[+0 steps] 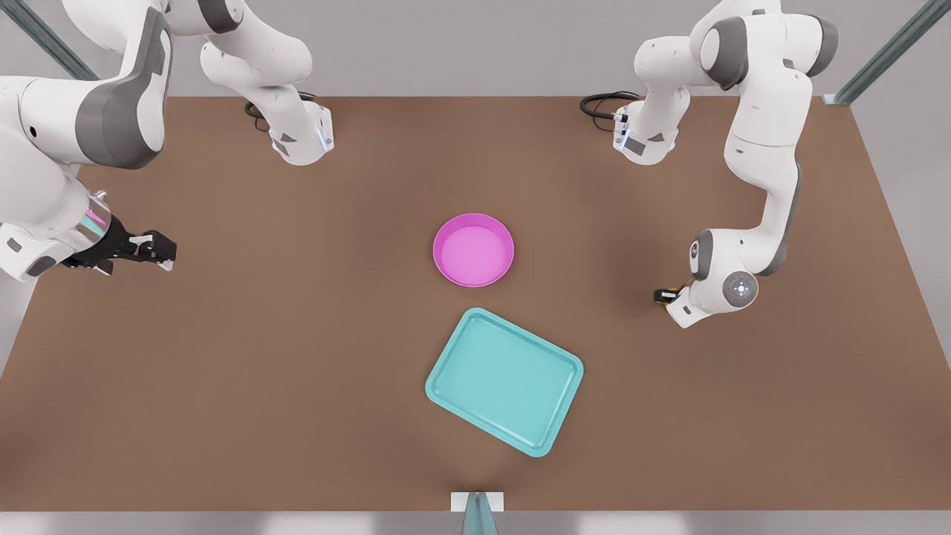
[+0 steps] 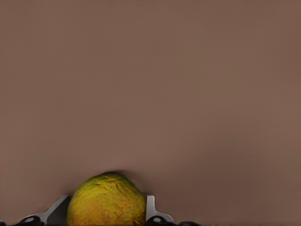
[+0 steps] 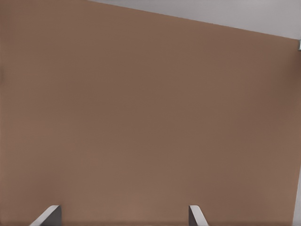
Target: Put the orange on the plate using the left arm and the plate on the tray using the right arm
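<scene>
Flanking orange (image 2: 106, 201): left claw (image 2: 101, 209) fingers (image 2: 151, 207).

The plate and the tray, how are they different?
The plate is round and bright pink; the tray is a light teal rectangle with rounded corners. The plate is smaller than the tray. In the front view the plate sits farther back on the table, while the tray lies nearer, turned at a slant. Both are shallow with a raised rim, have nothing in them, and lie apart from each other.
</scene>
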You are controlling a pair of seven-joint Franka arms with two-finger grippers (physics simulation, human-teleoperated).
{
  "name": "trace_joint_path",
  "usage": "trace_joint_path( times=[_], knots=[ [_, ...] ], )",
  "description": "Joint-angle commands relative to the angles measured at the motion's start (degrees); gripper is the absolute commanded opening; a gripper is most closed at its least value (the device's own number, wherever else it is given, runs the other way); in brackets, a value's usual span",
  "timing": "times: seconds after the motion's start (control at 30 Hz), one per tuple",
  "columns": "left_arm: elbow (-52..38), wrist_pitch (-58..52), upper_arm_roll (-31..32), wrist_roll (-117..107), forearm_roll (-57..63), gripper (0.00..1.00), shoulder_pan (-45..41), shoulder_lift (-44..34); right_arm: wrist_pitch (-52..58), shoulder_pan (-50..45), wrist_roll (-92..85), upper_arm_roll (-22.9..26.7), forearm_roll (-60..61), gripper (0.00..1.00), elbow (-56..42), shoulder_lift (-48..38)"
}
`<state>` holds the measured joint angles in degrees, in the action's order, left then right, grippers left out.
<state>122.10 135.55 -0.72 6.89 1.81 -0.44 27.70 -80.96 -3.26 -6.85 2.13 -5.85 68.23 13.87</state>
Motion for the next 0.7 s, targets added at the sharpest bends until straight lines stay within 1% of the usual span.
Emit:
trace_joint_path(
  times=[0.0,0.1,0.23,0.3,0.33,0.37,0.4,0.43,0.47,0.5,0.53,0.57,0.6,0.63,0.67],
  knots=[
    [-0.02,0.24,0.01,1.20,-0.05,0.70,0.00,-0.01,0.01,0.01,-0.18,-0.02,0.05,1.00,-0.03,-0.07],
    [-0.02,0.24,-0.08,1.28,-0.05,0.71,0.00,0.08,0.01,0.01,-0.27,0.07,0.05,1.00,-0.03,0.02],
    [-0.55,-2.39,-0.08,-0.03,-0.05,0.69,-0.17,-1.59,0.01,0.01,-0.27,0.07,0.14,1.00,0.32,-0.07],
    [-2.74,-9.33,0.36,-5.47,-0.05,0.69,-3.16,-4.05,-0.07,0.10,-0.27,0.07,0.14,1.00,0.32,-0.07],
    [-5.54,-13.97,0.80,-11.96,-0.05,0.69,-7.36,-4.23,-0.07,0.01,-0.27,0.07,0.14,1.00,0.32,-0.07],
    [-12.84,-21.98,0.80,-20.24,-0.14,0.69,-14.32,-2.65,-0.07,0.10,-0.27,0.07,0.14,1.00,0.32,-0.07],
    [-18.21,-28.14,0.89,-28.50,-0.49,0.70,-21.70,-0.98,-0.07,0.10,-0.27,0.07,0.14,1.00,0.32,-0.07],
    [-21.02,-30.51,1.07,-32.55,-1.63,0.70,-26.80,0.43,-0.07,0.10,-0.27,0.07,0.14,1.00,0.41,-0.07],
    [-24.54,-32.54,1.33,-38.08,-6.11,0.70,-33.03,2.36,-0.07,0.10,-0.27,0.07,0.14,1.00,0.41,-0.07],
    [-28.31,-33.94,1.85,-43.53,-6.47,0.70,-36.99,4.91,-0.07,0.10,-0.27,0.07,0.14,1.00,0.41,-0.07],
    [-32.27,-33.95,3.44,-50.03,-6.55,0.70,-40.34,8.25,-0.07,0.10,-0.27,0.07,0.14,1.00,0.41,-0.07],
    [-33.77,-33.42,5.28,-52.59,-7.00,0.70,-41.31,9.57,-0.07,0.10,-0.27,0.07,0.14,1.00,0.41,-0.16],
    [-33.86,-33.15,8.27,-55.22,-7.00,0.70,-41.31,10.36,-0.07,0.10,-0.27,0.07,0.14,1.00,0.41,-0.07],
    [-33.51,-33.15,9.85,-55.67,-7.00,0.70,-41.31,10.36,-0.07,0.10,-0.27,0.07,0.14,1.00,0.41,-0.07],
    [-33.42,-33.15,9.94,-55.58,-7.00,0.70,-41.40,10.62,-0.07,0.10,-0.27,0.07,0.14,1.00,0.41,-0.07]
  ],
)
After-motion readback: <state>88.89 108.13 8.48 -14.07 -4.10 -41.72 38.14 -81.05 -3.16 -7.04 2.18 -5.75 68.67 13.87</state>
